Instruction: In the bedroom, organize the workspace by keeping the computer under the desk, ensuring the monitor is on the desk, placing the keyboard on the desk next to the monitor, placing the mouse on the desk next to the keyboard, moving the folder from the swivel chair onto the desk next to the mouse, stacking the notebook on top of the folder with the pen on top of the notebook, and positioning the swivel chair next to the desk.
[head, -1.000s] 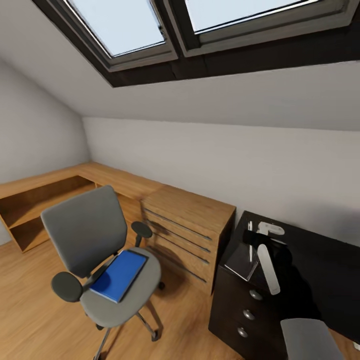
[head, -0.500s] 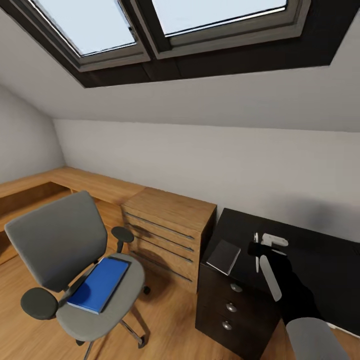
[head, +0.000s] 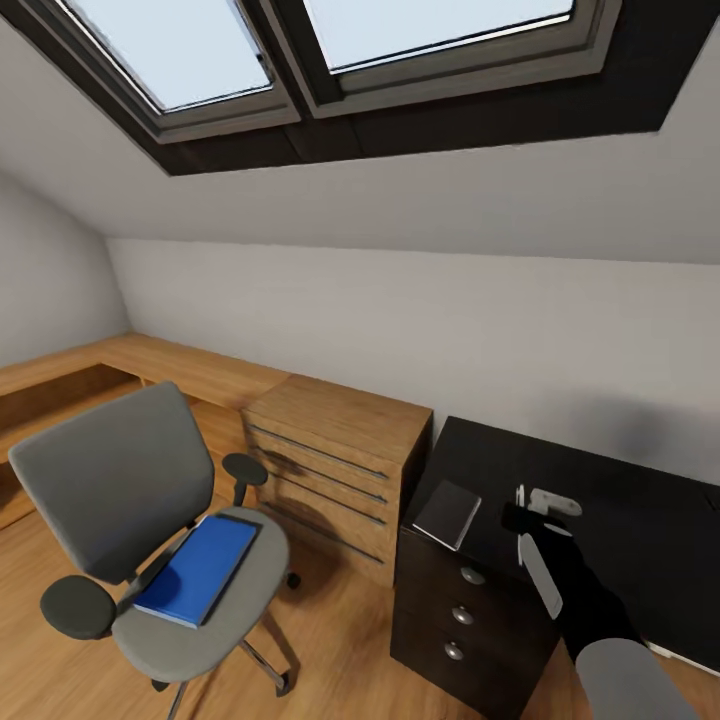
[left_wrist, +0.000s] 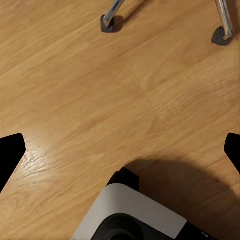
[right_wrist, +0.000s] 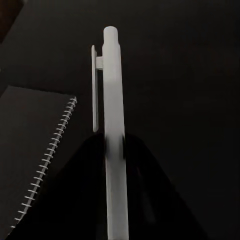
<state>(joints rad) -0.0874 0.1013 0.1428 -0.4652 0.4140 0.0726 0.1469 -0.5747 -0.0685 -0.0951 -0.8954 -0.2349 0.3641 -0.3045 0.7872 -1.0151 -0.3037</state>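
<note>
Desk (head: 640, 520) is sitting at the right of the head view, glossy black top, dark drawer unit with round knobs below, a light-wood chest of drawers (head: 335, 460) standing just beside its end. Swivel chair (head: 150, 540) is standing on the wood floor well apart from the desk, beyond the chest, and is carrying the blue folder (head: 198, 568) flat on its seat. Notebook (head: 448, 514) is lying on the desk corner above the drawers, spiral edge showing in the right wrist view (right_wrist: 47, 155). Right pincer (head: 522, 510) is hovering over the desk just beside the notebook and is gripping the pen (right_wrist: 112, 135): the white barrel is running lengthwise between the two dark fingers (right_wrist: 80, 200), clip end pointing outward, tip end hidden at the palm. Pen is held above the desktop, to one side of the notebook, not over it. Left pincer is hanging low over the floor (left_wrist: 100, 100); dark finger ends are showing at both side edges of its wrist view, so its jaws are standing wide with nothing between them. Judgement: stack order is folder, notebook, pen, and the folder is not yet on the desk, so the pen is best parked on bare desktop clear of the notebook, lowered flat before release to stop it rolling.
</note>
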